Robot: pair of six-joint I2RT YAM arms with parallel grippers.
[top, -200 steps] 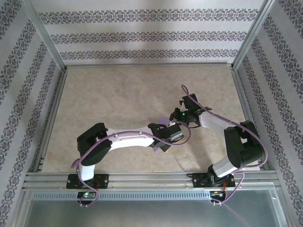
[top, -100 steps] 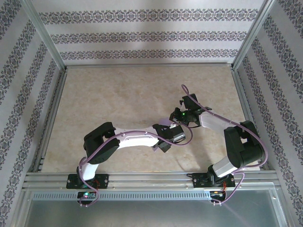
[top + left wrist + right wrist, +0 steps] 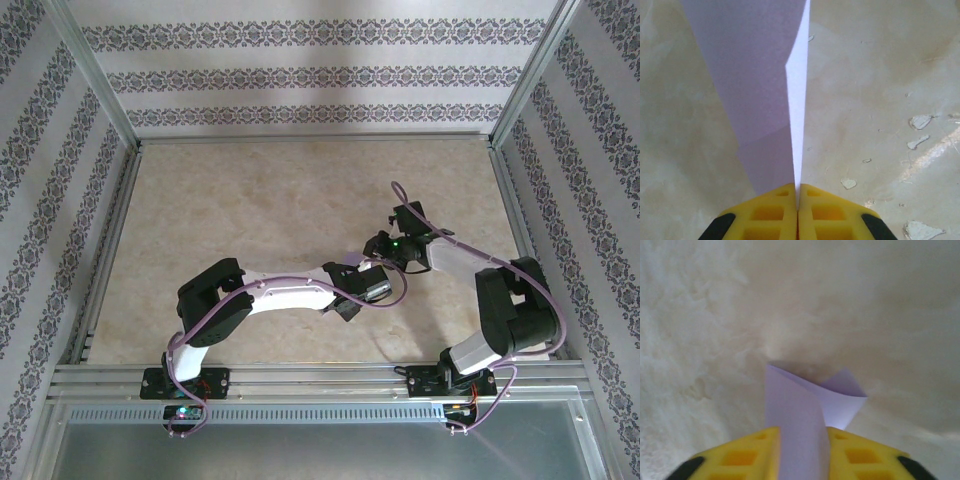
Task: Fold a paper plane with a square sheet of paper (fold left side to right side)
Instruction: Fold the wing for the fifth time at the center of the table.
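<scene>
The lavender sheet of paper (image 3: 752,75) is folded, with layered flaps and a diagonal crease, and stands on edge above the beige table. My left gripper (image 3: 798,192) is shut on its near edge, the yellow fingers (image 3: 770,210) pressed together on the thin paper. In the right wrist view the paper (image 3: 792,410) curls up between the yellow fingers (image 3: 747,450) of my right gripper (image 3: 802,432), whose jaws stand apart and open. From above, both grippers meet mid-table, left gripper (image 3: 350,290) just in front of right gripper (image 3: 380,245), with a sliver of paper (image 3: 343,266) between them.
The beige table (image 3: 250,210) has small chipped white flecks (image 3: 920,121) in its surface. Aluminium rails (image 3: 320,375) frame it, with patterned walls on three sides. Purple cables (image 3: 400,195) loop along both arms.
My left gripper has closed on the paper. My right gripper's jaws have parted from the paper and its wrist has shifted slightly right.
</scene>
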